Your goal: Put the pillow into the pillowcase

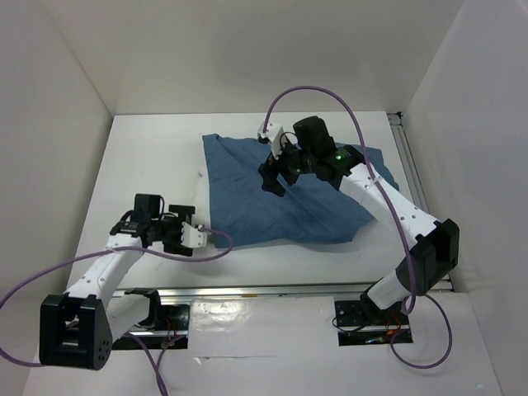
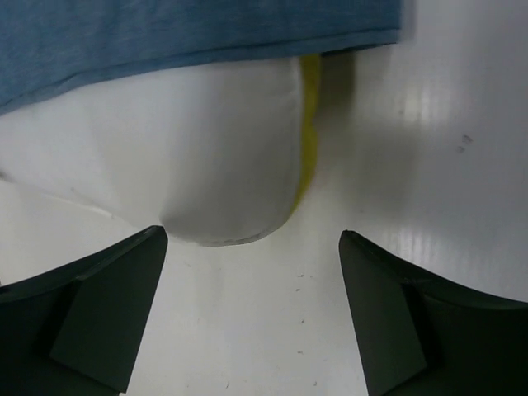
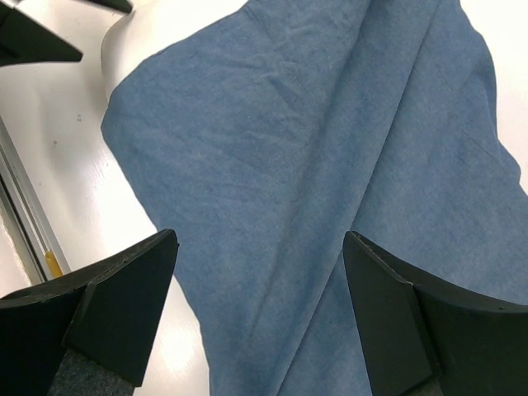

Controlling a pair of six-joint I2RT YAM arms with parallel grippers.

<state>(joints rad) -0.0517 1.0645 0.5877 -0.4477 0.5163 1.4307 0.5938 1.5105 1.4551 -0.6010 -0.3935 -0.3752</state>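
So, mostly done I'd say. The pillowcase (image 1: 280,190) lies spread on the bench (image 2: 429,165), and the pillow (image 2: 223,157) looks to be nearly all inside it. The only bit I can see is one pale corner with yellow piping poking out from under the blue hem, right in front of the left pincer (image 2: 252,235), just beyond its tips. That pincer is spread wide, holding nothing. The right pincer (image 3: 260,238) is spread too and grips nothing. It hovers over the middle of the blue cloth, which lies directly below it with a few creases. What's left, by my guess: tuck that last corner under the hem and pull the cloth square over it. Can't tell how the pillow sits at the far end.
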